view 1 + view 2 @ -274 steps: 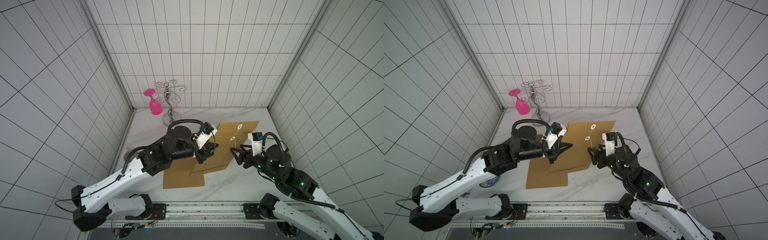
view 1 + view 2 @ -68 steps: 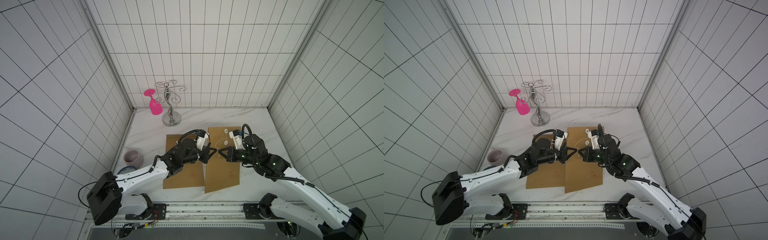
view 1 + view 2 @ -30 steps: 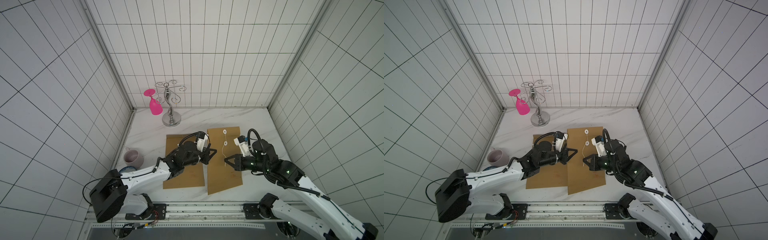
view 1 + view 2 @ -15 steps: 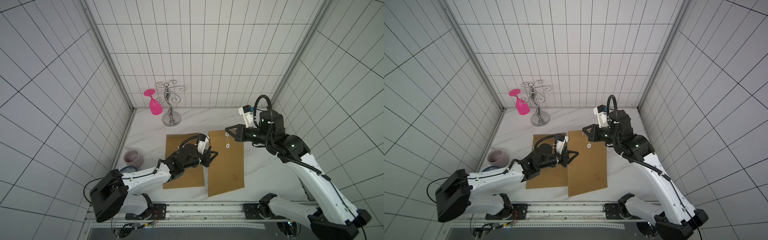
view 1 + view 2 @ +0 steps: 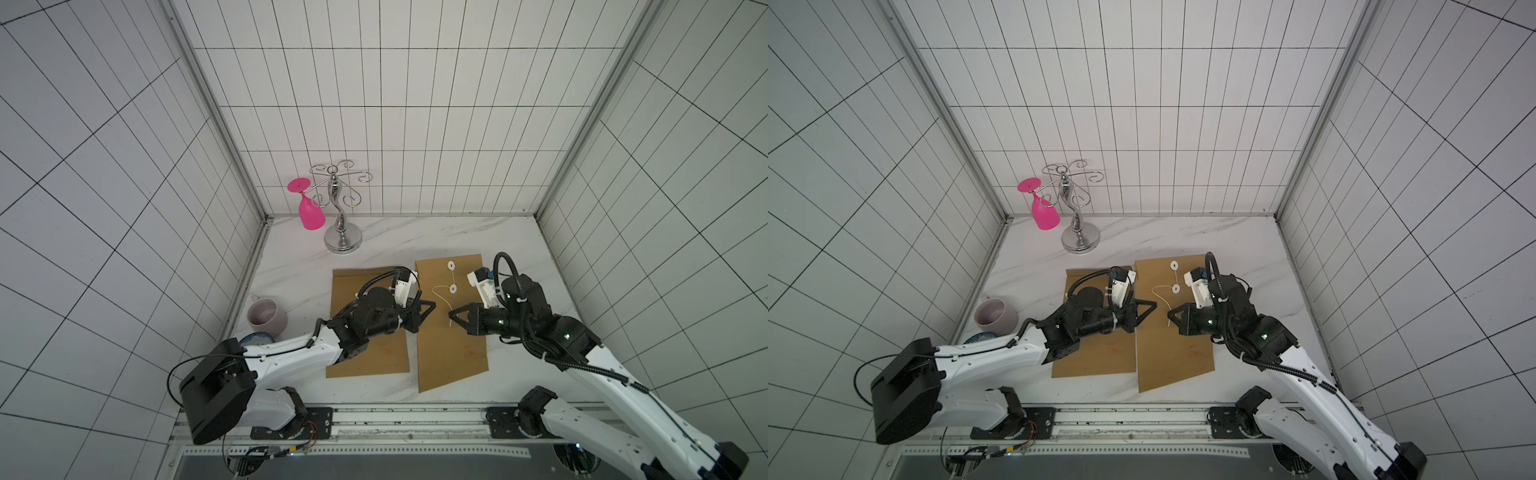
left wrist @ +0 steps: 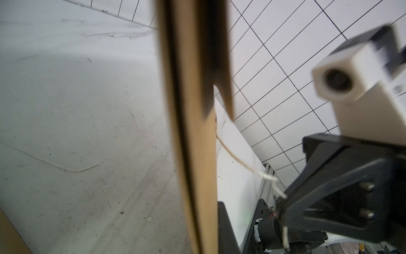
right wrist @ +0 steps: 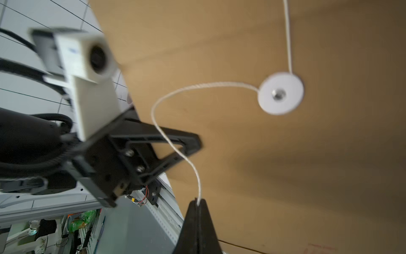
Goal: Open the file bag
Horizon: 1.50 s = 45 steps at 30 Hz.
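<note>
The brown file bag (image 5: 451,345) (image 5: 1173,353) is held up off the marble table, with two white discs (image 5: 451,264) (image 5: 1175,288) near its far end. A white string (image 5: 440,293) (image 7: 167,99) runs from the nearer disc (image 7: 281,93) in a slack loop. My right gripper (image 5: 451,321) (image 5: 1169,313) (image 7: 198,203) is shut on the string's free end, low over the bag's middle. My left gripper (image 5: 432,305) (image 5: 1155,304) (image 6: 208,242) is shut on the bag's left edge (image 6: 193,132). The two gripper tips face each other, a short way apart.
A second brown envelope (image 5: 365,353) lies under my left arm. At the left wall stand a lilac mug (image 5: 266,318) and a blue bowl (image 5: 255,338). A silver rack (image 5: 341,208) with a pink glass (image 5: 309,212) stands at the back. The arms' rail (image 5: 374,415) runs along the front.
Half a second ago my right gripper was lifted high toward the back with the string; it has come back down over the bag's middle. The left arm has stayed put.
</note>
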Motion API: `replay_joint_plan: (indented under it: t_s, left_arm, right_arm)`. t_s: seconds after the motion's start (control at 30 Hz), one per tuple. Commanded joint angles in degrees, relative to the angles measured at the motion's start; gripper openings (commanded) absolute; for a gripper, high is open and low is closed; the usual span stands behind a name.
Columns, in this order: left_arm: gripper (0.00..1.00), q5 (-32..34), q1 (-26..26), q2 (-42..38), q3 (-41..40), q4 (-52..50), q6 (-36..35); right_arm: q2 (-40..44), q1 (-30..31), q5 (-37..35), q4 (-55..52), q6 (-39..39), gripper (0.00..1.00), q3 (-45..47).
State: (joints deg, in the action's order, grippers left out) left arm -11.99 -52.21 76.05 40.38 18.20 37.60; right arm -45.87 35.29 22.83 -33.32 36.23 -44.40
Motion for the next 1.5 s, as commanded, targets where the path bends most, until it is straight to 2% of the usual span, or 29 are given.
replay_joint_plan:
  t_s: [0.0, 0.13, 0.23, 0.4, 0.63, 0.73, 0.87, 1.1, 1.17, 1.3, 1.47]
  left_arm:
    - [0.00, 0.30, 1.13, 0.80, 0.77, 0.48, 0.04]
    - [0.00, 1.69, 1.32, 0.29, 1.37, -0.96, -0.71]
    - [0.00, 2.32, 1.47, 0.03, 1.34, -1.84, -0.47]
    - [0.00, -0.60, 1.67, -0.64, 1.69, -3.36, -1.48]
    - [0.00, -2.45, 1.76, -0.24, 2.04, -5.20, -3.50]
    - [0.00, -3.76, 1.73, 0.61, 2.18, -6.22, -4.38]
    - [0.00, -5.76, 1.75, 1.86, 1.40, -5.18, -3.73]
    - [0.00, -6.09, 1.67, 3.42, 1.19, -4.88, -3.70]
    - [0.00, -6.08, 1.60, 3.64, 1.22, -4.58, -3.59]
    - [0.00, -6.06, 1.62, 4.28, 1.51, -4.58, -3.26]
    - [0.00, -5.60, 1.58, 4.14, 0.84, -2.01, -1.43]
  right_arm:
    - [2.63, 0.26, -3.85, -5.02, 2.62, 0.00, 6.03]
    - [2.65, -2.80, -7.02, -12.08, 2.17, 0.00, 6.28]
    - [-2.25, -7.63, -10.56, -18.69, 0.87, 0.00, 3.85]
    - [-6.95, -15.61, -15.05, -22.56, -0.65, 0.00, -0.80]
    - [-10.92, -28.55, -14.30, -22.16, -3.91, 0.00, -10.37]
    - [-12.83, -30.90, -11.45, -20.62, -5.49, 0.00, -16.54]
    - [-15.87, -30.87, -6.33, -17.88, -7.43, 0.00, -26.66]
    - [-22.47, -29.34, -1.40, -18.16, -8.46, 0.00, -45.40]
    - [-23.94, -26.48, -0.60, -17.92, -8.37, 0.00, -48.81]
    - [-25.70, -17.43, -3.43, -17.27, -7.40, 0.00, -52.22]
    - [-25.39, -6.71, -4.72, -11.85, -3.50, 0.00, -47.28]
